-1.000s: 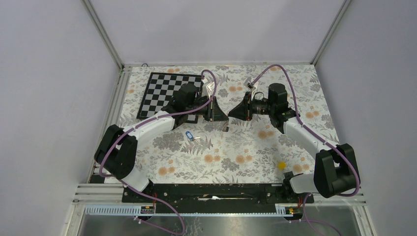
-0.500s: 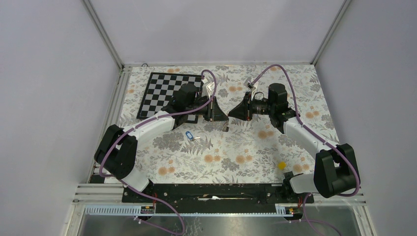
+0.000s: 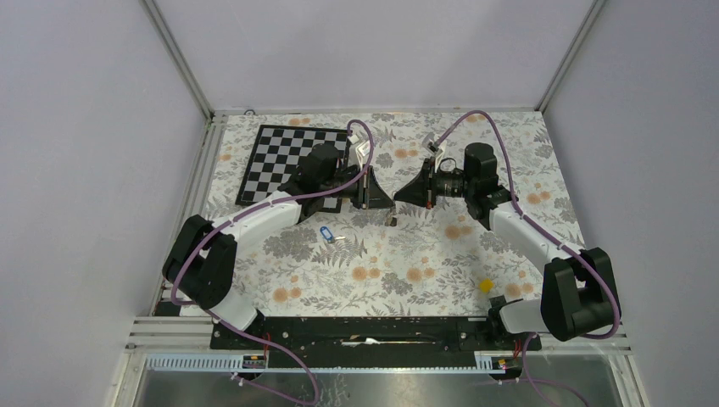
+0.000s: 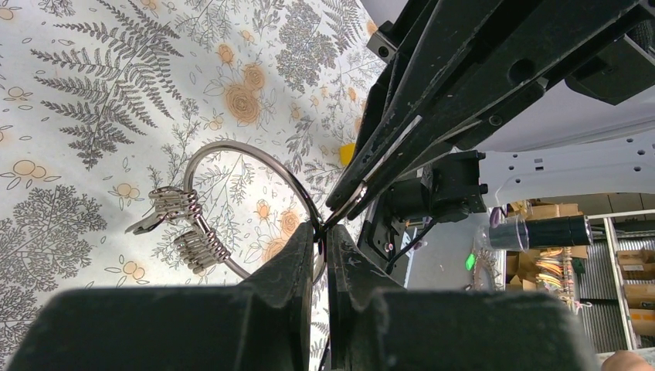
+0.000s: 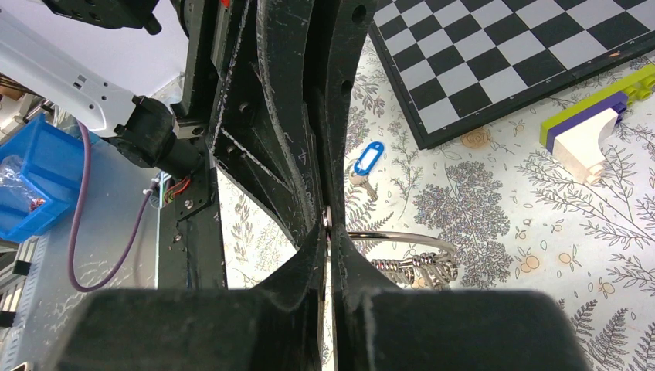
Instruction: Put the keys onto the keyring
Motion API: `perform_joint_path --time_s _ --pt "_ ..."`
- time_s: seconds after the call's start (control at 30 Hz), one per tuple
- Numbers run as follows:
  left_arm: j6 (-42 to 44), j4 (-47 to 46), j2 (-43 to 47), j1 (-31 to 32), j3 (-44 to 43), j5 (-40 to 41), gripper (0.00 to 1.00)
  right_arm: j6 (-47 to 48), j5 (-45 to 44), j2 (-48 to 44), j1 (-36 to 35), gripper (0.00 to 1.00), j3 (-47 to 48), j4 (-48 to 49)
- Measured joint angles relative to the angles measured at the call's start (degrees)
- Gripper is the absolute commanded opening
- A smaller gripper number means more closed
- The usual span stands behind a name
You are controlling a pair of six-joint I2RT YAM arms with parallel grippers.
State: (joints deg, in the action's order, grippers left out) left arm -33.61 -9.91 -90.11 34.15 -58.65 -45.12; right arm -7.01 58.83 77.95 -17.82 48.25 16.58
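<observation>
Block (image 3: pixel 485 286), small and yellow, sits closest, toward the near right corner of the table (image 3: pixel 424 292) and well apart from everything else. A bit further in, left of the middle, the blue key (image 3: pixel 323 234) lies flat on the flowery cloth by itself, nobody touching it. I can't spot the black key anywhere.

Mid-table is where both arms meet, tip to tip. The left gripper (image 4: pixel 320 232) has its fingers squeezed onto the wire of the ring (image 4: pixel 232 209). The loop sticks out past the fingertips, with its bunch of little metal clips (image 4: pixel 189 228) strung on the side away from the grip. From above, the ring shows just under the two tips, about the centre of the table. It doesn't touch the cloth.

The right gripper (image 5: pixel 326 232) comes in from the other side, tips right up against the left's. Its fingers are pressed together with a thin silvery sliver between them. Could be a key or the ring wire, honestly can't say.

Furthest back, a chessboard (image 3: pixel 288 157) fills the far left corner, and a lime, purple and white brick (image 5: pixel 587 124) lies just beside its edge.
</observation>
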Motion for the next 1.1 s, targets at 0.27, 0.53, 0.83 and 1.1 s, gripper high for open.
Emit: perform_joint_path --time_s 0.27,0.53,0.83,1.1 --pt "-0.5 -0.48 0.0 0.0 0.0 -0.46 0.0 -0.35 0.83 0.0 0.22 0.0 0.0 0.5" --pt "-0.22 -0.48 0.0 -0.02 0.02 -0.48 0.24 -0.33 0.9 0.0 0.46 0.0 -0.13 0.7" --pt "2.91 0.59 0.48 -1.97 0.11 -0.15 0.64 0.92 2.05 -0.2 2.03 0.0 -1.05 0.52" --pt "7.96 3.74 3.93 -7.28 0.07 1.6 0.87 3.82 2.21 -2.36 2.99 0.0 -1.14 -1.86"
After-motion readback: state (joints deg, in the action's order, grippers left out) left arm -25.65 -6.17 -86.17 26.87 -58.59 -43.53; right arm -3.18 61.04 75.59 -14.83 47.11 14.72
